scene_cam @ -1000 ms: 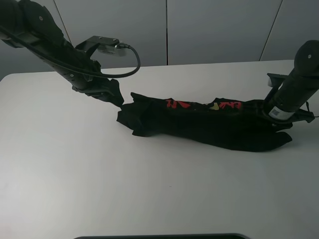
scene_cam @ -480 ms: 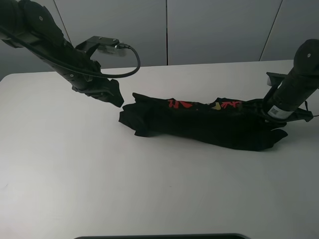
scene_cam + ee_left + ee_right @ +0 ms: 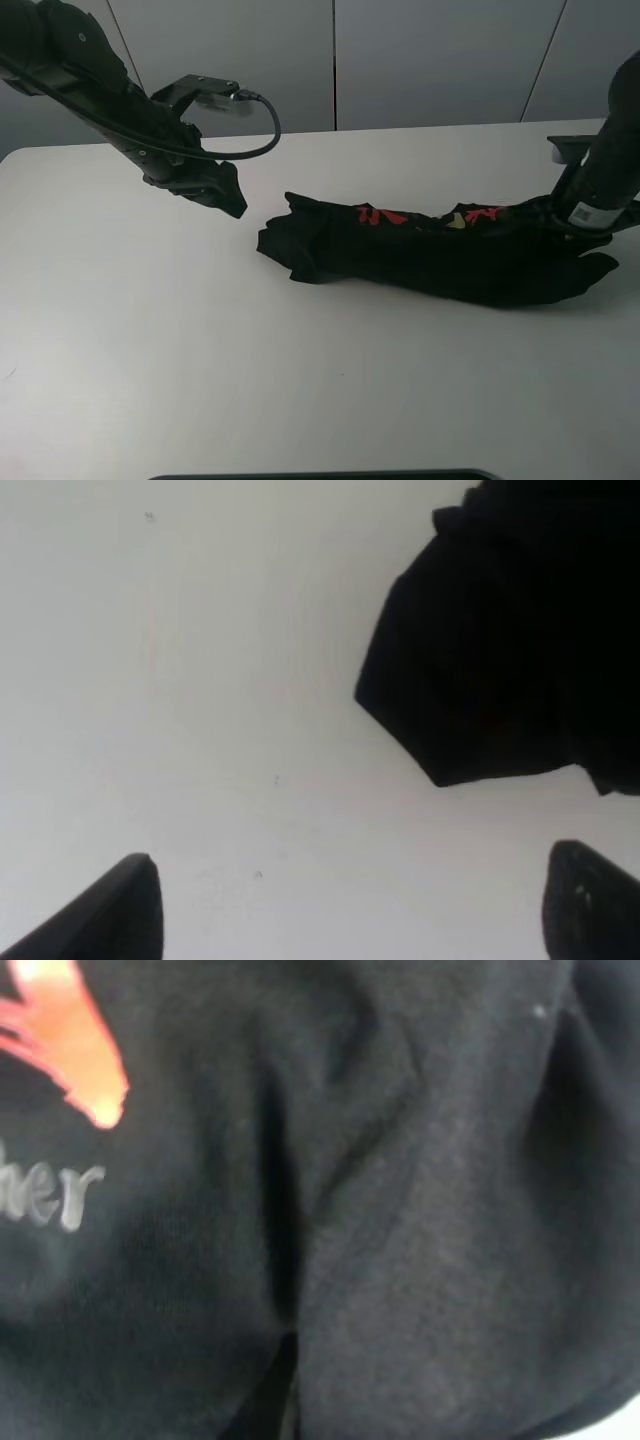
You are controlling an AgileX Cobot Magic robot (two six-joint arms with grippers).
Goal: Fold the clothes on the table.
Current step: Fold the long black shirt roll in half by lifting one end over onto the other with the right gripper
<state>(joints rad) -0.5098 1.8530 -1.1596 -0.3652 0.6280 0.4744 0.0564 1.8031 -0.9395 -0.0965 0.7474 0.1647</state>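
With the left tool (image 3: 232,195) released, the right tool (image 3: 570,215) is clenching the bunched T-shirt (image 3: 430,255), risking dragging it off the desk (image 3: 300,380).

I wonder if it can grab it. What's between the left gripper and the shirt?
Only bare table separates left gripper and shirt; the exterior high view shows it.

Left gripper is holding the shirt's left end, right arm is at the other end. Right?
No. The left gripper holds nothing: it is open over the table, apart from the T-shirt, per the left wrist view. The right arm is at the other end.
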